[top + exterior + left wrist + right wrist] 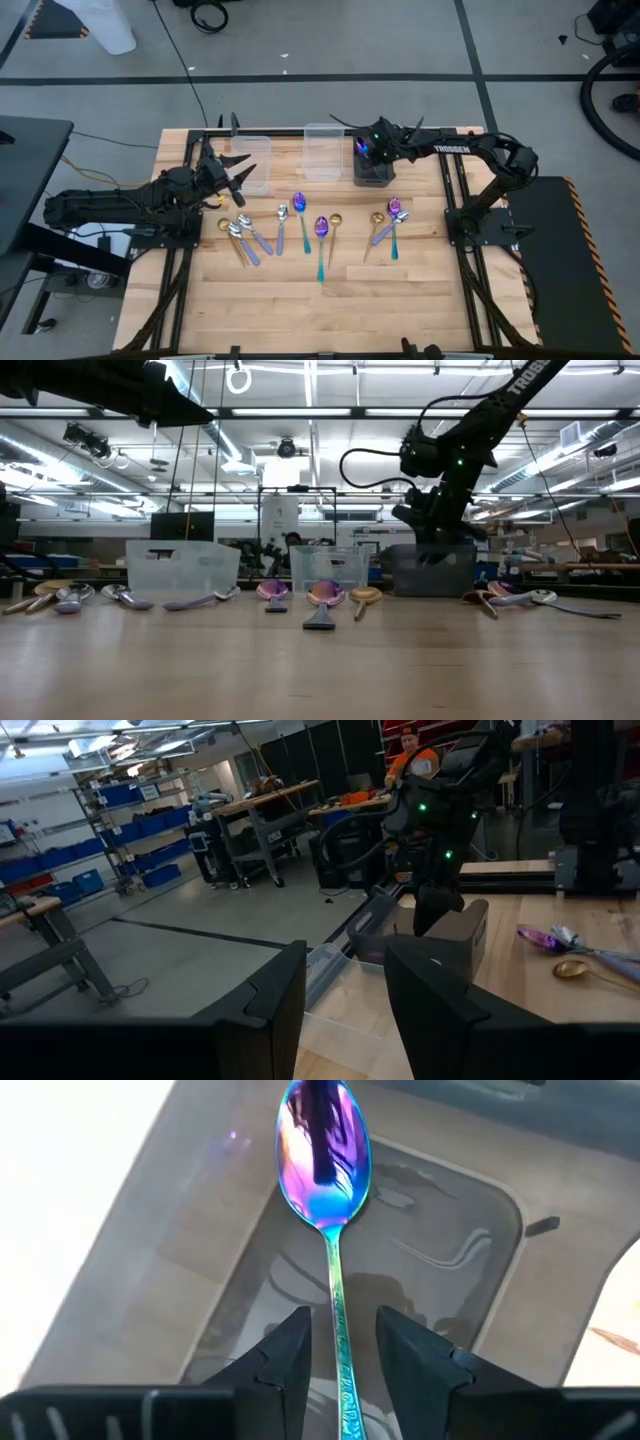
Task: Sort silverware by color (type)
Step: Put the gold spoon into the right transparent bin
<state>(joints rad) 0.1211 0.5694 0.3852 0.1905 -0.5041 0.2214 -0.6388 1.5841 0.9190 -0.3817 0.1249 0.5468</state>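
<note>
My right gripper [366,150] hangs over the dark bin [371,172] at the far side of the table, pointing steeply down. It is open. An iridescent purple-blue spoon [326,1150] lies inside the bin [450,1270]. The spoon's bowl is near the bin wall, and its teal handle [338,1315] runs back between the two fingers with a gap on each side. My left gripper [240,182] is open and holds nothing; it waits level by the left clear bin [250,165]. Several silver, gold and iridescent spoons [321,240] lie on the wood table.
A second clear bin [322,152] stands between the left clear bin and the dark one. Spoons lie in loose groups at the left [242,238], middle [300,215] and right [388,226]. Bare wood runs along the near edge [330,320]. A person stands in the room beyond the table [412,750].
</note>
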